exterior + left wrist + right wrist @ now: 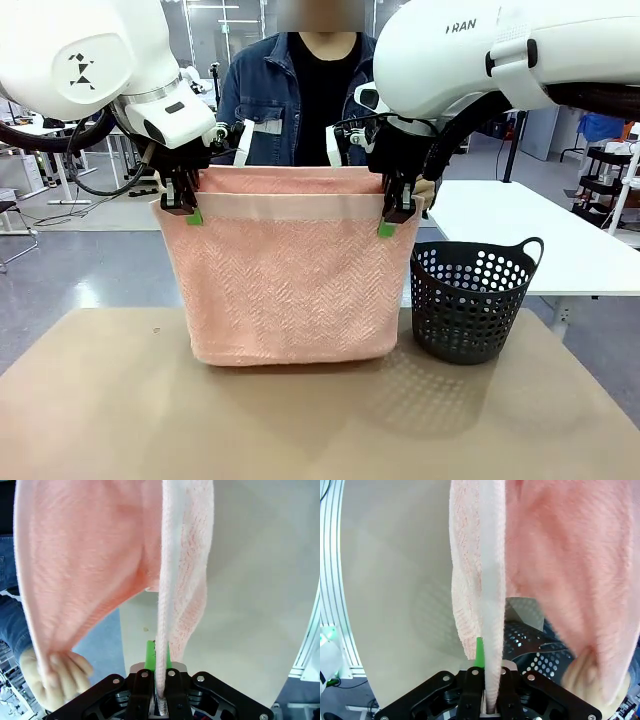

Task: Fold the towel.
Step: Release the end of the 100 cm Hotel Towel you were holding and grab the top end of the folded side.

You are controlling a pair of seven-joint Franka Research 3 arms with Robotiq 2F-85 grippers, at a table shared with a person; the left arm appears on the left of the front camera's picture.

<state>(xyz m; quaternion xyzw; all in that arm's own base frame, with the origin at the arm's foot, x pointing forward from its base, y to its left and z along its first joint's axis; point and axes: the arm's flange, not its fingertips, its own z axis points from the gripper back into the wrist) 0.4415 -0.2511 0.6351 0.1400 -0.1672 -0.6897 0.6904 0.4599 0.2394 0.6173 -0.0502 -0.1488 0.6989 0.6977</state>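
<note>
Evidently both tools are clenched on the one towel [285,290]. My left gripper [188,212] pinches its plain border at 10 o'clock and my right gripper [390,222] at 2 o'clock. It hangs doubled over the table [100,400]. I judge it soft, light and limp, so it is best held by the corners. One basket [472,300] stands at 3 o'clock. A person's hand [55,677] holds the far layer.
</note>
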